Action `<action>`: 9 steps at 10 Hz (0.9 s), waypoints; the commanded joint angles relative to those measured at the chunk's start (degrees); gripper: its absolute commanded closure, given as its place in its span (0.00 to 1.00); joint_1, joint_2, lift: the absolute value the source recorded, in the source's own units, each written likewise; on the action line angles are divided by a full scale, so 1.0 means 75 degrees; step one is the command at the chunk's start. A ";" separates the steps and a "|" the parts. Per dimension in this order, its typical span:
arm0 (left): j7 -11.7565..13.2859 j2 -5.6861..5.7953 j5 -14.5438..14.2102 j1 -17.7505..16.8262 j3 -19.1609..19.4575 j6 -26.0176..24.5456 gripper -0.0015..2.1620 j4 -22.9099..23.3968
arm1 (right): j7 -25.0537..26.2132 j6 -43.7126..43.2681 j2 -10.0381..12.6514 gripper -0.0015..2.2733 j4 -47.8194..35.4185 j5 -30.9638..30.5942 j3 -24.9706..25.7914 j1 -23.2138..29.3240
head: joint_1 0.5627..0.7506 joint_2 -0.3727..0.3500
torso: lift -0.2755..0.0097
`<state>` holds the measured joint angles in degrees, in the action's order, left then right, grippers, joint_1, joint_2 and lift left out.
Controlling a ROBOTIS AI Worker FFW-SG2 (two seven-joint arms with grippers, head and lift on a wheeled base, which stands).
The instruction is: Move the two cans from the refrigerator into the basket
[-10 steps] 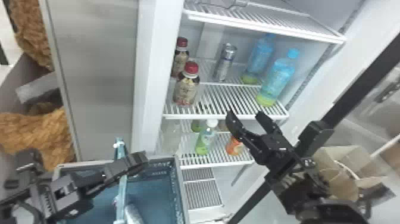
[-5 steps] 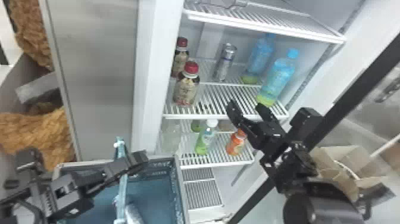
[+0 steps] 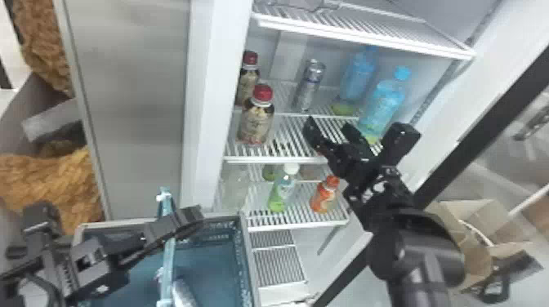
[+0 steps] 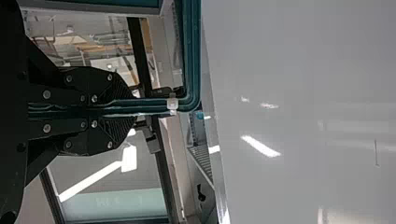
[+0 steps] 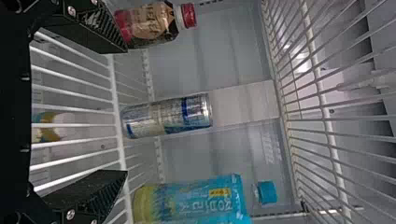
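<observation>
In the head view, a silver can (image 3: 310, 85) stands upright on the refrigerator's middle shelf. My right gripper (image 3: 329, 130) is open in front of it, over the shelf's front part. In the right wrist view the can (image 5: 166, 115) lies beyond the open right gripper (image 5: 125, 111), untouched, level with the gap between its fingers. Another silver can (image 3: 184, 294) is inside the teal basket (image 3: 247, 261). At the basket's upright teal side bar is my left gripper (image 3: 173, 226); the left wrist view has the left gripper (image 4: 114, 108) shut on the basket's rim (image 4: 194, 56).
Red-capped bottles (image 3: 256, 118) stand left of the can, blue bottles (image 3: 384, 102) to its right. A green bottle (image 3: 282, 190) and an orange bottle (image 3: 325, 196) are on the lower shelf (image 3: 294, 222). An upper wire shelf (image 3: 367, 36) spans above; a cardboard box (image 3: 469, 228) is at the right.
My right gripper has moved from near the middle shelf's front edge farther in over that shelf, slightly leftward, staying open. The left gripper and both cans have kept their places.
</observation>
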<state>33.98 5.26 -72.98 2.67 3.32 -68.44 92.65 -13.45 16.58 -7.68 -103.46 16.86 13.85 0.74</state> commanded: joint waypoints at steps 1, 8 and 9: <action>-0.0007 0.0002 -0.0034 0.0000 -0.0017 0.0014 0.55 -0.0025 | 0.0083 -0.0018 -0.0007 0.05 0.0417 -0.0069 -0.0111 -0.0399 | 0.70 0.03 | 0.86; -0.0007 0.0049 -0.0095 -0.0037 -0.0093 0.0070 0.55 -0.0081 | 0.0294 0.0020 -0.0066 0.05 0.2236 -0.0679 -0.0491 -0.2031 | 0.61 0.05 | 0.86; -0.0018 0.0061 -0.0095 -0.0056 -0.0108 0.0070 0.55 -0.0100 | 0.0294 0.0038 -0.0054 0.05 0.2461 -0.0679 -0.0568 -0.2218 | 0.59 0.05 | 0.86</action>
<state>33.84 5.67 -73.70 2.35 2.54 -67.94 91.92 -11.24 16.77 -8.16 -85.93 11.82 9.81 -15.10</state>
